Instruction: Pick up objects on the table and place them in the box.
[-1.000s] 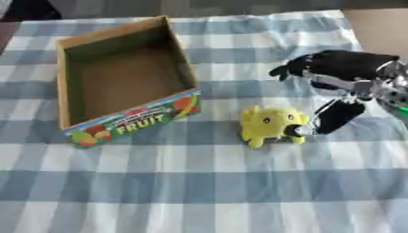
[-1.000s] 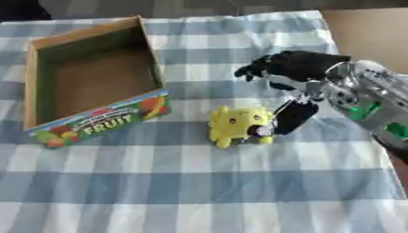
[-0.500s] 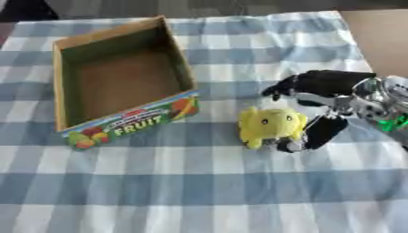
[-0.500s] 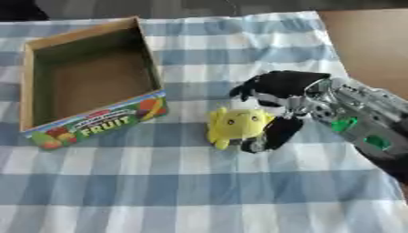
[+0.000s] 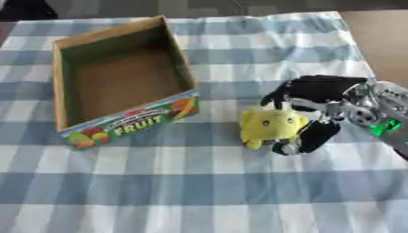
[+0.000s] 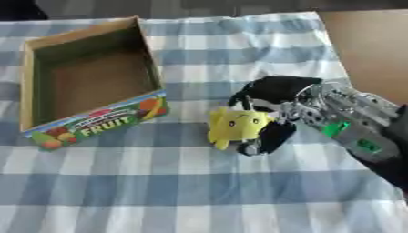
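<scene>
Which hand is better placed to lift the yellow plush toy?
Right: the right hand is already curled round the yellow plush toy on the checked cloth. No left hand shows.

yellow toy (image 5: 271, 126): soft plush, matt. box (image 5: 67, 82): brown cardboard, glossy printed front. tablecloth (image 5: 199, 182): woven checked cloth, matt. right hand (image 6: 275, 93): matt black fingers, silver metal joints.

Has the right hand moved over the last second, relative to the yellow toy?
Yes. The right hand has come down and toward the yellow toy; its fingers now curl round the toy's right side, where before they hung above and beside it.
</scene>
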Controlling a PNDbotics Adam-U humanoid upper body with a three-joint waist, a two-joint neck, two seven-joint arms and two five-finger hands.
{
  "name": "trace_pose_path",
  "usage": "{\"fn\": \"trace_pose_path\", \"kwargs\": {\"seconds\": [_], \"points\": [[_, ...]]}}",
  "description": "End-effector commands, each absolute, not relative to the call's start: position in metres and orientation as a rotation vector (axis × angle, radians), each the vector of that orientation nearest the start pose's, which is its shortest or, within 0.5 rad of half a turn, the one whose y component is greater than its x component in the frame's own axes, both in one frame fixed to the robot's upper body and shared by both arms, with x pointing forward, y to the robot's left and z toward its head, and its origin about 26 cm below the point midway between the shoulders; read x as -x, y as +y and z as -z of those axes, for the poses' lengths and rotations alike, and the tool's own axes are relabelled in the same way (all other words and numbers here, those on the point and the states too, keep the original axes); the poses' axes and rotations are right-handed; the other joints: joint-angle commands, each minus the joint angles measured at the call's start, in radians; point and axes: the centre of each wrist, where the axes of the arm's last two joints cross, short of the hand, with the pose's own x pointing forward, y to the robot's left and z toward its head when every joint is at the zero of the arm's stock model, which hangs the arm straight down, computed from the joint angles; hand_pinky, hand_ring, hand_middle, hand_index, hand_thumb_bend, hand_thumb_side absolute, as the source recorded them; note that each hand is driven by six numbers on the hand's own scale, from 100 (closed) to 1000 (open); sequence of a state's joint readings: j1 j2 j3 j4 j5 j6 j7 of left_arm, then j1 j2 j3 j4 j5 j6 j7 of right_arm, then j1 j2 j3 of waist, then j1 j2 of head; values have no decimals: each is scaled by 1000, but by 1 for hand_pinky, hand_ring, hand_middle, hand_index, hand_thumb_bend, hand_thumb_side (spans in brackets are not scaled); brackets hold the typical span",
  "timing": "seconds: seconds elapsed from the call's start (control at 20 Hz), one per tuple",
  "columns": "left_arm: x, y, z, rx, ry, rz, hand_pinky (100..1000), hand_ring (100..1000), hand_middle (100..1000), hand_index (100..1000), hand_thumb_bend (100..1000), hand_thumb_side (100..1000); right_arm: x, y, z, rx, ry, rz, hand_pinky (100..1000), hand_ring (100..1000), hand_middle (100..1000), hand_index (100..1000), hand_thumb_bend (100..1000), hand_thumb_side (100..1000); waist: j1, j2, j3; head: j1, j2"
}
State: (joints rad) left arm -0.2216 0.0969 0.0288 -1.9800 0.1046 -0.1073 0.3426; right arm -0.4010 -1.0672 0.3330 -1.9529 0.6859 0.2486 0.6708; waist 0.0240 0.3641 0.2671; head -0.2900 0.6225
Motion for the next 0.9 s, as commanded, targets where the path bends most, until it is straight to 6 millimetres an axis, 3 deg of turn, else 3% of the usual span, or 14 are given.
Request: {"fn": "trace_pose_path", "kwargs": {"seconds": [0.05,0.4,0.55,0.75,0.9], "points": [[-293,239,-167,-76,-2303,-318,664,643,628,894,100,709,-300,-302,-245,1042,-989,-1766,912,882,654,905,382,452,-1,-15,2,-3,-6],[-293,239,-167,-74,-2303,-316,664,644,628,894,100,710,-302,-303,-242,1025,-1016,-1738,900,860,533,829,246,461,0,-14,1,-1,-2],[-293,239,-167,-74,-2303,-313,665,644,628,894,100,710,-298,-298,-246,1025,-1065,-1725,894,844,498,794,215,456,-1,-15,0,0,-2],[-293,239,-167,-75,-2304,-311,665,645,629,895,100,711,-291,-293,-255,1056,-1142,-1689,881,816,450,746,100,451,-2,-16,-2,3,-3],[-293,239,-167,-77,-2303,-310,665,644,629,895,100,712,-291,-293,-260,1097,-1187,-1659,868,786,403,706,100,398,-3,-18,-3,5,-4]]}}
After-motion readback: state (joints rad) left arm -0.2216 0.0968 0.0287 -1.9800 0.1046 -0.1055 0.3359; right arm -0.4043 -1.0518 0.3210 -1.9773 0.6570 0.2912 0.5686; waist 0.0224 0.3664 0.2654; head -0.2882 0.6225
